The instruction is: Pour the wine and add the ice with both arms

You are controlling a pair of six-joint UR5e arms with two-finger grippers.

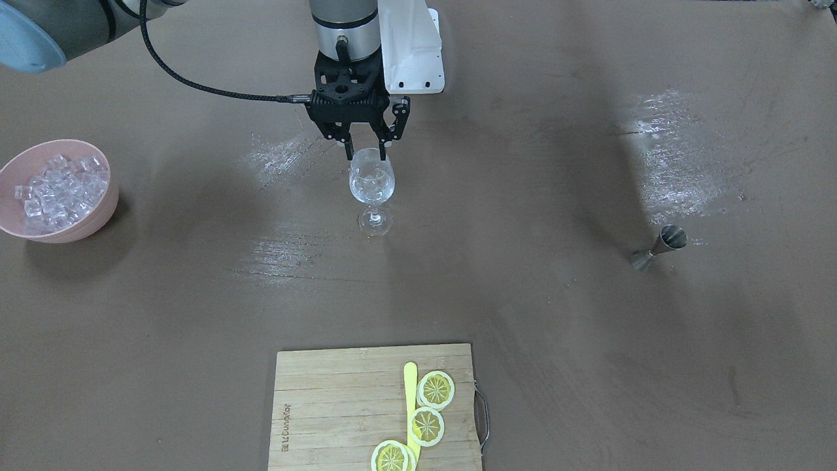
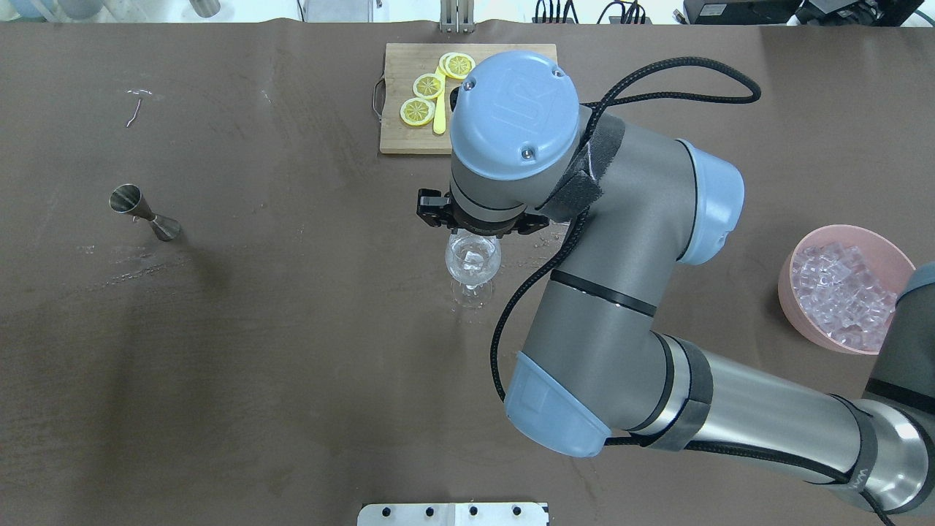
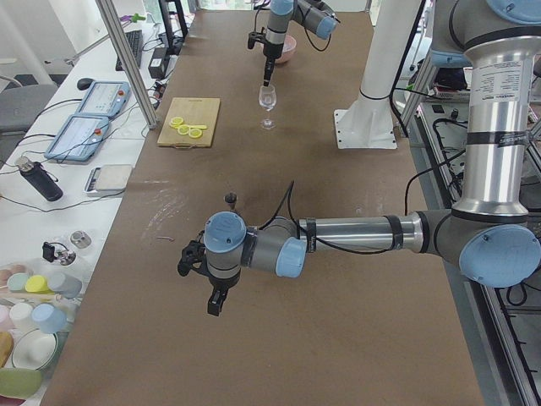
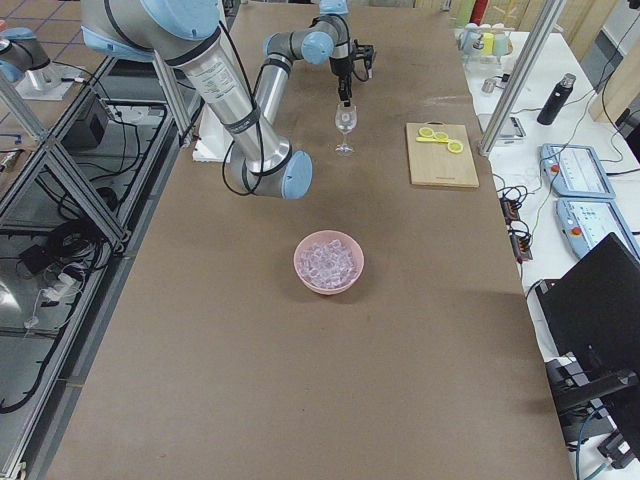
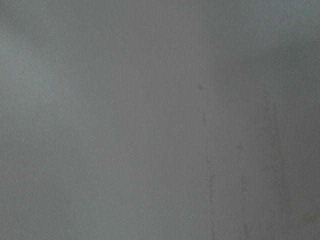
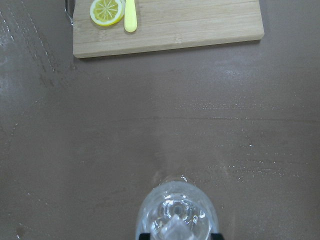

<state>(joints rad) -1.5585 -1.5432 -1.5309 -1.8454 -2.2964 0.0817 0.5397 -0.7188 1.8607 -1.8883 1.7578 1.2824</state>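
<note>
Jaws spread on right arm (image 2: 621, 292) above rounded wine glass (image 1: 372, 183) holding glossy ice cube (image 6: 172, 230); left arm (image 3: 355, 233) jaws: wide open

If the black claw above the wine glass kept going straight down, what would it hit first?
Probably the rim of the wine glass: the right gripper points straight down over it, jaws apart, with ice inside.

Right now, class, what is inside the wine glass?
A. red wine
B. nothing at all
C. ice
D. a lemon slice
C: the right wrist view shows at least one clear ice cube lying in the bowl of the wine glass, with no coloured liquid. The lemon slices all lie on the cutting board.
</note>
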